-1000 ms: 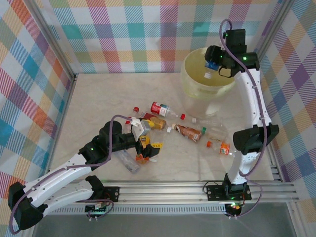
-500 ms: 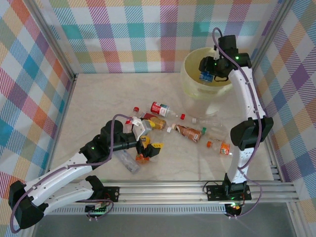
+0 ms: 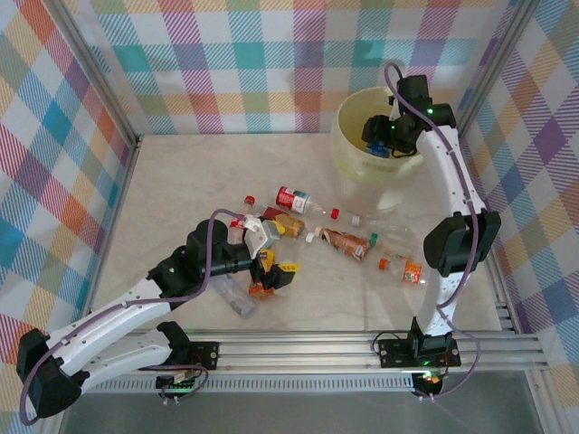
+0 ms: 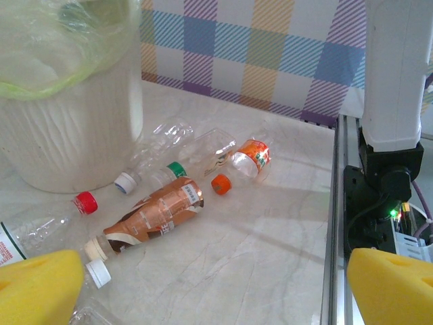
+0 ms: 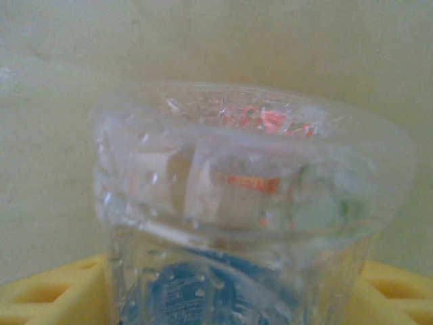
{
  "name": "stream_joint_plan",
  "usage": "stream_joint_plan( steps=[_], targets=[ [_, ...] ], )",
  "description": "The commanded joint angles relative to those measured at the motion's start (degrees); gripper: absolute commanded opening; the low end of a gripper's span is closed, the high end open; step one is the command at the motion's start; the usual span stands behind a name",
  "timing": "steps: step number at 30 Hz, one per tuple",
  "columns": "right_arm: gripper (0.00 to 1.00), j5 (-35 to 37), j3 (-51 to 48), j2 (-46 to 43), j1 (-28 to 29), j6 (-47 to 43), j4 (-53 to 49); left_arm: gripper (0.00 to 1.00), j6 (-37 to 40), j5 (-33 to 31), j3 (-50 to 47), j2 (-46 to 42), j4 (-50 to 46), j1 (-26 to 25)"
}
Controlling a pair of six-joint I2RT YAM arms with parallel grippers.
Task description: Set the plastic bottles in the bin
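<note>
R claw (image 3: 375, 143) shifted further over bin (image 3: 360, 174), blue-label bottle (image 5: 243, 223) betw jaws, grip unclear; L claw (image 3: 273, 251) wide open.

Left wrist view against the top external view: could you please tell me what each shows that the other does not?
Left wrist: the ribbed side wall of the bin close up, and the left gripper with pads spread wide. Top external: the right gripper holding a blue-labelled bottle over the bin's mouth. Both: the brown-labelled bottle and orange-labelled bottle lying on the table.
</note>
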Motion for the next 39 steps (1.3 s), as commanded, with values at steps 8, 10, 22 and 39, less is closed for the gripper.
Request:
stream_joint_plan(
  steps=[8,10,22,39],
  targets=[
    [0.8,-0.2,3.3,-4.5,-0.2,-1.2,-1.6,1.0,0.6,1.1,2.3,-0.2,0.1,-0.7],
    [0.81,0.3,4.1,-5.3,-0.2,-1.3,-1.7,1.0,0.6,1.2,2.4,-0.3,0.1,-0.7],
    [0.81,0.7,-0.4,-16.4,-0.2,-4.2,-1.0,1.0,0.7,1.6,2.4,-0.5,0.1,-0.7],
    [0.82,-1.5,-39.5,-44.5,-0.2,2.8,1.4,1.0,1.1,5.6,3.3,-0.1,-0.6,-0.7]
  ],
)
